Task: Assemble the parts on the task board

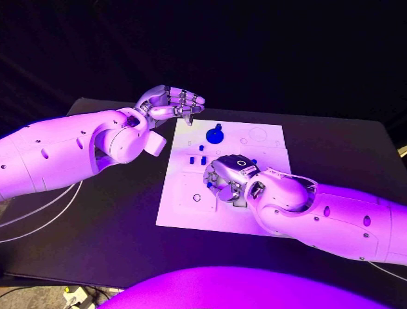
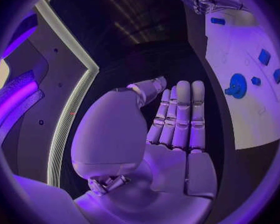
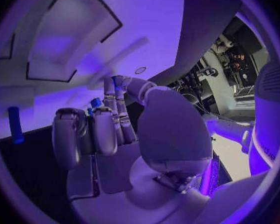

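Step in hand: the right hand point(image 1: 229, 180) hovered low over the middle of the task board point(image 1: 186, 215), and I judged it to be picking or seating a small part there.

Right hand, state: the fingers were curled inward. In the right wrist view a small blue piece point(image 3: 95, 103) showed at the fingertips point(image 3: 118, 84), but I could not tell whether it was pinched or merely lay behind them.

Left hand, state: the left hand point(image 1: 169, 103) hung off the task board's far left corner, above the black table point(image 1: 101, 244). In the left wrist view its fingers point(image 2: 180, 114) were straight and together with the thumb apart, and it held nothing.

Round blue part: the largest blue part point(image 1: 215, 135), a disc with a stub, lay on the far half of the task board, beyond the right hand and just inboard of the left hand.

Small blue parts: a short row of small blue parts point(image 1: 197, 159) stood on the task board, just beside the right hand's fingers, on the side towards the left arm.

Blue peg: a slim blue peg point(image 3: 14, 124) stood near the task board's edge in the right wrist view, apart from the hand.

Next move, as I judged: it called for opening the right hand's fingers to let go of the piece. The curled fingers hid the target from above, so misalignment was the risk.
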### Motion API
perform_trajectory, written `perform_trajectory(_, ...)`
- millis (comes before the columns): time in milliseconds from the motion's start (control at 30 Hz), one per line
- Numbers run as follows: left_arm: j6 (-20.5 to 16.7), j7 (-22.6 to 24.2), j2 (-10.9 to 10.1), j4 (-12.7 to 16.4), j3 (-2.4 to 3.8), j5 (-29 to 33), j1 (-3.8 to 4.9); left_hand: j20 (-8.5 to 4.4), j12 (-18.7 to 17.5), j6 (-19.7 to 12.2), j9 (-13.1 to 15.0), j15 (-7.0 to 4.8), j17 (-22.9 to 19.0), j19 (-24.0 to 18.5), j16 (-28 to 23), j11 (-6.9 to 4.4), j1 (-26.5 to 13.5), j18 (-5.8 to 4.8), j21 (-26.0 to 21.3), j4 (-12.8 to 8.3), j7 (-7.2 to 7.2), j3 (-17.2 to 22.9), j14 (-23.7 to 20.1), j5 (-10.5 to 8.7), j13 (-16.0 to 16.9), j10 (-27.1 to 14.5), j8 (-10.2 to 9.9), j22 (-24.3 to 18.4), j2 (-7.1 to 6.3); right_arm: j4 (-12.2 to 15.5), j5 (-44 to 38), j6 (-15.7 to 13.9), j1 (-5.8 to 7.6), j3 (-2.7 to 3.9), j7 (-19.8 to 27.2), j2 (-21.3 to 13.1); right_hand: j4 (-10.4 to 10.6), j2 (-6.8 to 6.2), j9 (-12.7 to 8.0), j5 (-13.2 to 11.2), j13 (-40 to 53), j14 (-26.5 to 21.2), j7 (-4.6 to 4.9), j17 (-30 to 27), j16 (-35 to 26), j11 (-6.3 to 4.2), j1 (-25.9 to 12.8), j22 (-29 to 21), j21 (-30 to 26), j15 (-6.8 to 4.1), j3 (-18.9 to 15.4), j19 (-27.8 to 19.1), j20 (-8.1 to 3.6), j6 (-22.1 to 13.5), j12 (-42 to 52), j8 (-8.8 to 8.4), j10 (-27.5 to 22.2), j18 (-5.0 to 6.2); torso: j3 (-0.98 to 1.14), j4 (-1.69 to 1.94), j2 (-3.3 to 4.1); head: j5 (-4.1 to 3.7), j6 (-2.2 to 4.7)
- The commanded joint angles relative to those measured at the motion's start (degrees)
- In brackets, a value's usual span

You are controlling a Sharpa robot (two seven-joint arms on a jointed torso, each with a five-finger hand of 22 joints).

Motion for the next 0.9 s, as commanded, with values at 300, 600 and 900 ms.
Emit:
perform_trajectory(300,0.3,0.1,0.0,0.1,0.04,0.4,0.05,0.30,0.2,-0.2,-0.1,0.14,-0.1,0.1,-0.4,-0.05,-0.1,0.80,-0.4,-0.1,0.08,-0.3,-0.3,0.39,-0.1,-0.5,0.3,-0.1,0.41,0.8,-0.1,-0.4,-0.19,-0.18,0.1,-1.1,0.3,-2.30,-0.7,-0.1,-1.5,0.8,0.23,-3.2,-2.2,1.24,-0.8,8.4,-6.3,1.28,-1.0,0.7,1.33,-4.1,-2.6,-3.00,-4.8,1.72,0.07,0.03,0.02,-0.05,0.21)
perform_trajectory(600,0.5,0.1,-0.1,0.0,0.04,0.4,0.05,0.30,0.2,-0.2,-0.1,0.15,-0.1,0.1,-0.4,-0.04,-0.1,0.80,-0.4,-0.1,0.08,-0.3,-0.3,0.39,-0.1,-0.6,0.3,-0.1,0.39,4.3,-0.3,-2.7,0.15,0.06,-0.1,-4.7,0.2,-2.80,-0.8,-0.1,-1.8,0.7,-0.06,-3.3,-2.3,1.54,-0.7,7.7,-7.5,1.51,-1.4,0.2,1.55,-5.0,-2.7,-3.56,-6.1,1.95,0.06,-0.07,-0.03,-0.22,0.49)
perform_trajectory(900,0.5,0.1,-0.5,0.1,0.04,0.4,0.04,0.30,0.2,-0.2,-0.1,0.15,-0.1,0.1,-0.4,-0.04,-0.1,0.80,-0.4,-0.1,0.08,-0.3,-0.3,0.39,-0.1,-0.6,0.3,-0.1,0.39,7.7,2.2,-5.6,3.27,1.23,0.9,-11.3,0.3,-2.66,-0.6,-0.1,-1.8,1.2,0.29,-2.4,-1.6,1.41,-0.7,7.8,-7.3,1.43,-1.6,0.4,1.56,-4.5,-2.0,-3.40,-5.8,1.92,0.02,-0.25,-0.07,-1.24,1.34)
